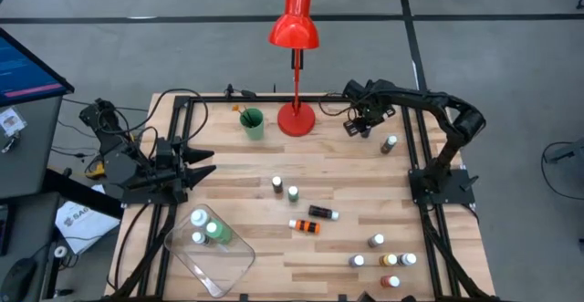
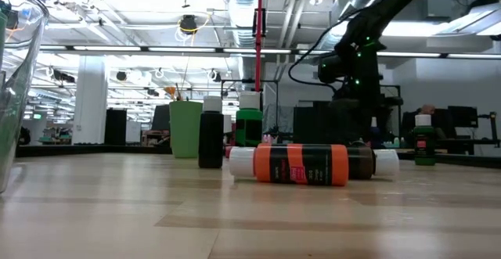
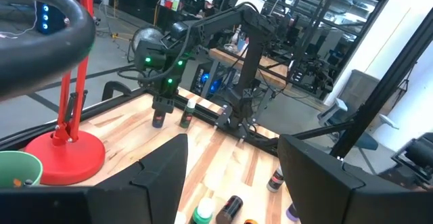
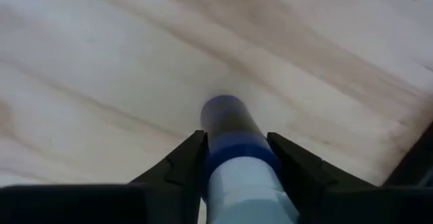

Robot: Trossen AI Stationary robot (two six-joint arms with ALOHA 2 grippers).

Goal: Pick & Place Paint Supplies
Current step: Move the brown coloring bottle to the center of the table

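While the blue bottle (image 4: 233,143) sits pinched between the fingers of the right gripper (image 1: 363,125), it hangs over bare wood just right of the red lamp (image 1: 296,117)'s base, seemingly clear of the table. Only the neck, just below the white cap, is caught, so a quick swing could let it twist or slip out. A second bottle (image 1: 390,143) stands just beyond, further from the lamp; a low carry might knock it over. Nearer the lamp's left, the green cup (image 1: 252,123) stands. Well away from the lamp, the left gripper (image 1: 203,159) waits, jaws spread and empty, above the table's left side.
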